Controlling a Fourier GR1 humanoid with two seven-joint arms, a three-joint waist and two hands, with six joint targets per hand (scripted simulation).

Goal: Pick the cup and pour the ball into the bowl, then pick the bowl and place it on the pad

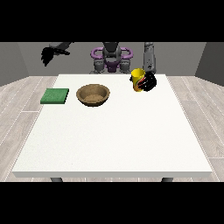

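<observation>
From the front view I see the hand at the view's right wrapped around the yellow cup near the white desk's far edge. The brown wooden bowl sits beside the flat green pad, which lies near the desk's left edge. The hand at the view's left hangs raised off the desk; its fingers I cannot tell. The near half lies open.
</observation>
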